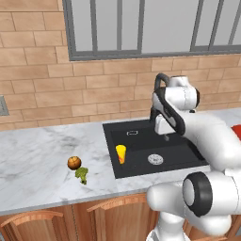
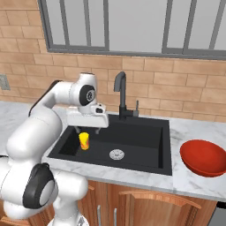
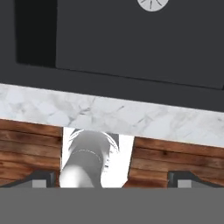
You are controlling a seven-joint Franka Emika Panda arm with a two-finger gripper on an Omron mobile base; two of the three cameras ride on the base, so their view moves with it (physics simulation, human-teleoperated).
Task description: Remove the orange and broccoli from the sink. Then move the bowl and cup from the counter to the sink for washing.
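Observation:
The yellow cup point(image 1: 121, 154) point(image 2: 84, 141) stands upright in the left part of the black sink point(image 1: 141, 141) point(image 2: 141, 137). My gripper point(image 2: 87, 129) point(image 1: 164, 136) hangs high over the sink, open, with nothing between its fingers. On the marble counter left of the sink lie the orange point(image 1: 74, 163) and, touching it in front, the green broccoli point(image 1: 82, 174). The red bowl point(image 2: 203, 157) point(image 1: 236, 132) sits on the counter right of the sink. In the hand view I look down at the sink floor point(image 3: 131, 39) and its white drain point(image 3: 152, 3).
The dark curved faucet point(image 2: 120, 95) rises at the back rim of the sink, close behind my hand. The white drain point(image 2: 116, 154) sits mid-basin. A brick wall and a window stand behind the counter. Wooden cabinet fronts point(image 3: 26, 144) run below the counter edge.

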